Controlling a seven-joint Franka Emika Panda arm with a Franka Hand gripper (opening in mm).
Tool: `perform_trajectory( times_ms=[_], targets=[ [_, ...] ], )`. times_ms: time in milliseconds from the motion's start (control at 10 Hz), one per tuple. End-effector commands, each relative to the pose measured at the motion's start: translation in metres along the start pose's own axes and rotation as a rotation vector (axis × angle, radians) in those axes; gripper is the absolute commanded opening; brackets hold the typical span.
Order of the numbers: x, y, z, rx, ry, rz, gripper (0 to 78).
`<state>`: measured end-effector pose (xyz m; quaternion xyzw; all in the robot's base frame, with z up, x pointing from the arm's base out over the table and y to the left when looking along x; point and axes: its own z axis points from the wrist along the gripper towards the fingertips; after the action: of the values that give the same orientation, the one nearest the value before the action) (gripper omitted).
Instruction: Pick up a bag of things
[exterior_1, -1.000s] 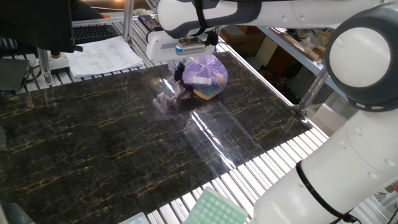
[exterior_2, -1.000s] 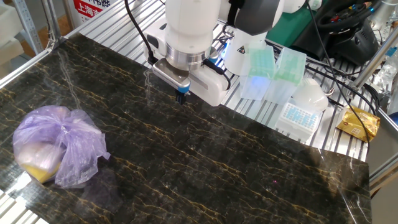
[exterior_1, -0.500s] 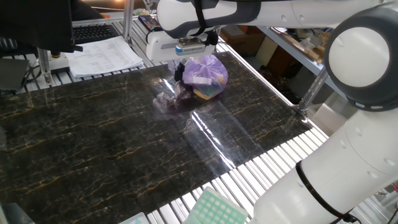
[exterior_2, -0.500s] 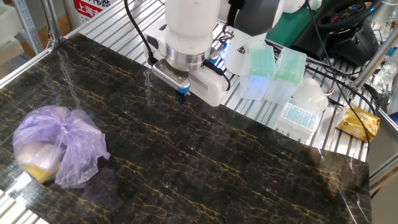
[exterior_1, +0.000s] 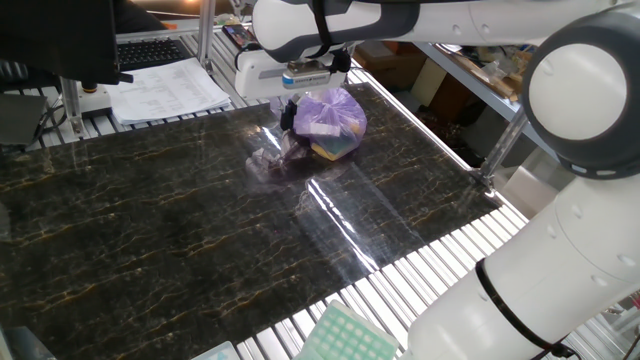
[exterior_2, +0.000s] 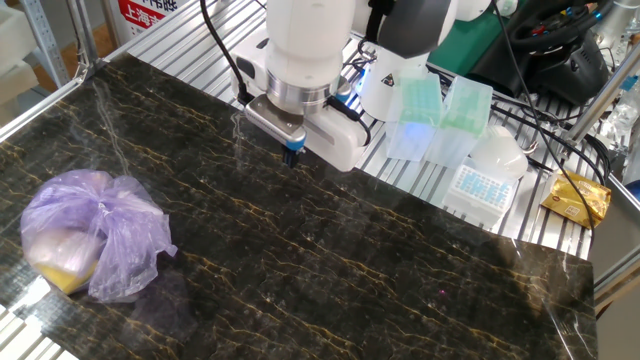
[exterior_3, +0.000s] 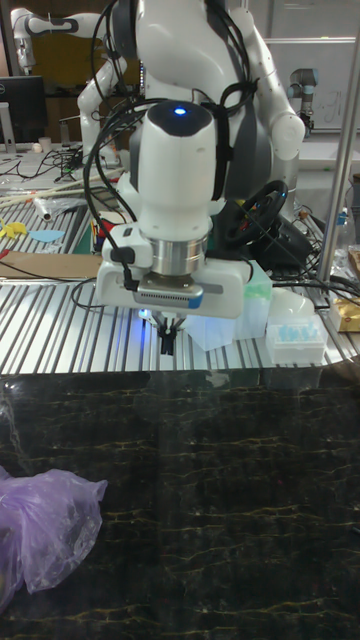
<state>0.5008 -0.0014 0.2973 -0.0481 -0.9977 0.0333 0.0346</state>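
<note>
Tool (exterior_2: 291, 156) hanging above dark marble surface (exterior_2: 330, 260), upper centre of frame in other fixed view. Fingers look pressed together, nothing between them. Purple bag of things (exterior_2: 88, 245) sits on surface at lower left, well apart from tool. In tall view I see bag (exterior_3: 45, 535) at bottom-left corner, tool (exterior_3: 167, 342) mid-frame. Faint reflection just beside bag (exterior_1: 330, 121).

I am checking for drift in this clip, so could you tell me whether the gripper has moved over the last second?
No. The gripper hangs at the same spot above the marble tabletop's edge, and the purple bag lies equally far off.
</note>
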Motion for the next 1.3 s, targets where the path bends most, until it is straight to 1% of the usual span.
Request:
perform_trajectory(
  times_ms=[100,400,500,600,700,800,1000,1200,1300],
  targets=[
    [-0.009,-0.005,-0.001,-0.005,0.0,0.001,0.0],
    [-0.024,-0.015,0.0,-0.005,0.0,-0.015,0.0],
    [-0.031,-0.021,0.003,-0.006,-0.002,-0.031,0.0],
    [-0.035,-0.025,0.004,-0.006,-0.002,-0.039,0.0],
    [-0.042,-0.031,0.006,-0.007,-0.002,-0.055,0.0],
    [-0.044,-0.033,0.006,-0.007,-0.003,-0.058,0.0],
    [-0.057,-0.045,0.01,-0.006,-0.006,-0.093,0.0],
    [-0.065,-0.051,0.011,-0.006,-0.007,-0.106,0.0],
    [-0.065,-0.051,0.011,-0.008,-0.006,-0.1,0.0]
  ],
)
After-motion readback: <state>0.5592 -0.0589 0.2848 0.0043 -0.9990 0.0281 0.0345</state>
